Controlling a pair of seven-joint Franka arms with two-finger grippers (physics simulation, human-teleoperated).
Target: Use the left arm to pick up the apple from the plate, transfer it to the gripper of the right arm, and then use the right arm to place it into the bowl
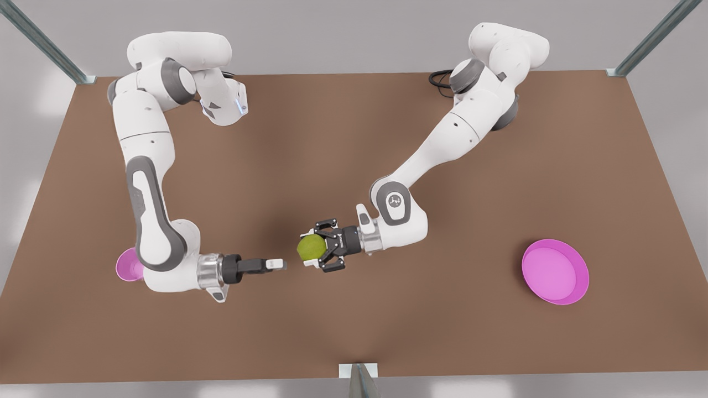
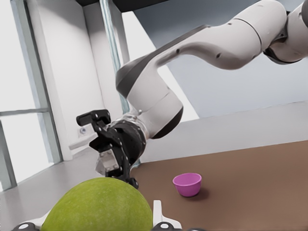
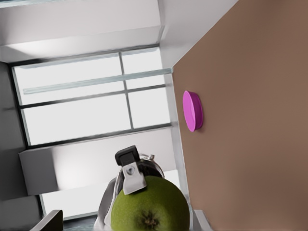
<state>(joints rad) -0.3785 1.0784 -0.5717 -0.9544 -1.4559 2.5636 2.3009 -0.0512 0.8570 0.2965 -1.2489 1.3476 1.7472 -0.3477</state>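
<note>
- The left gripper [image 1: 313, 246], on the arm at the front view's right, is pinching the apple [image 1: 308, 247]. Its dark fingers are clamped across the fruit from opposite sides, holding it in the air over the table [image 1: 354, 138].
- In the left wrist view the apple [image 2: 98, 204] sits right at the camera, between that gripper's own pads.
- The right gripper [image 1: 279, 265] points straight at the fruit, just short of it, with a small gap between its fingertips and the apple. In the left wrist view the right gripper [image 2: 113, 151] has its fingers spread apart, ready to receive.
- The right wrist view looks straight at the apple [image 3: 150, 207], stem dimple facing the camera. One of the left gripper's fingers [image 3: 131, 175] is pressed on its far side.
- The bowl [image 1: 126, 265] stands behind the right arm's forearm, on the side away from the apple. It is partly hidden in the front view but plain in the left wrist view [image 2: 187, 184].
- The plate [image 1: 550, 268] lies bare, well beyond the left arm's wrist, and is seen edge-on in the right wrist view [image 3: 192, 110].
- Step in hand, as I judge it: the hand-over, with the pick from the plate done and the two grippers lined up.
- The next move calls for the right gripper to advance until its spread fingers straddle the apple on the sides the left fingers leave free. It should then close firmly before the left gripper lets go.
- After that comes a swing back to the bowl, which is barely wider than the fruit.
</note>
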